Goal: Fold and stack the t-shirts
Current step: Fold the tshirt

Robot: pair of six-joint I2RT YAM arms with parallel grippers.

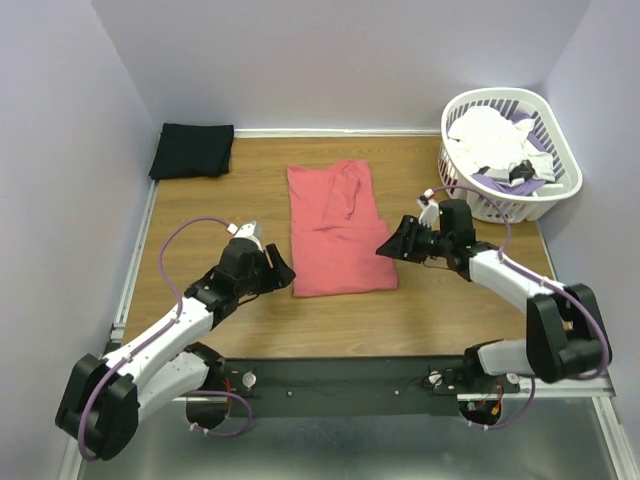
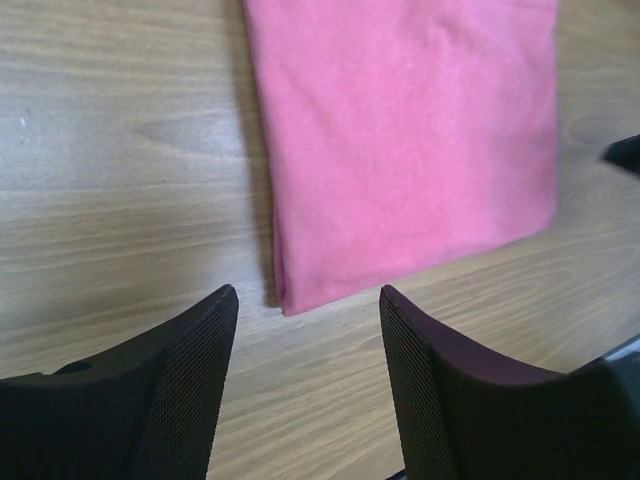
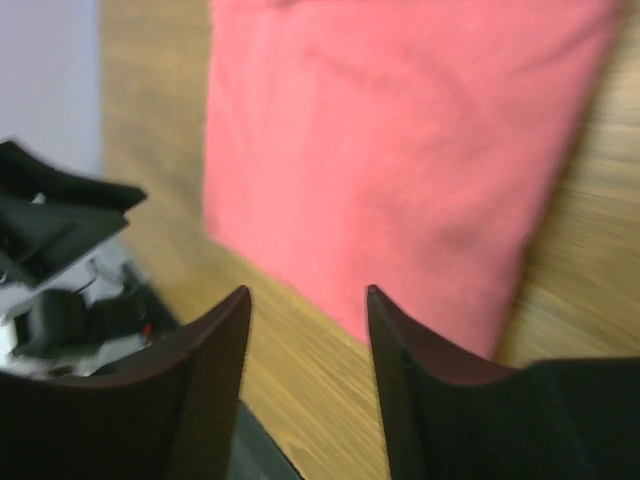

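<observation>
Probably a lab test cell: plain walls (image 1: pixel 350 60) box a wooden table (image 1: pixel 430 310).

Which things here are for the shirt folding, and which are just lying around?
For the job:
the coral-red t-shirt, part folded in the middle of the table
the black t-shirt, folded at the far left

Also for the job, with nothing just lying about:
the white basket
the laundry in it

"What is the room like?"
"There is a brown wooden table (image 1: pixel 450 310). Pale purple walls (image 1: pixel 340 60) stand close behind the table and on both its sides."
"Anything else?"
"A white basket (image 1: pixel 512 210) sits on the table's far right corner. Soft, even light falls on the table."
</observation>
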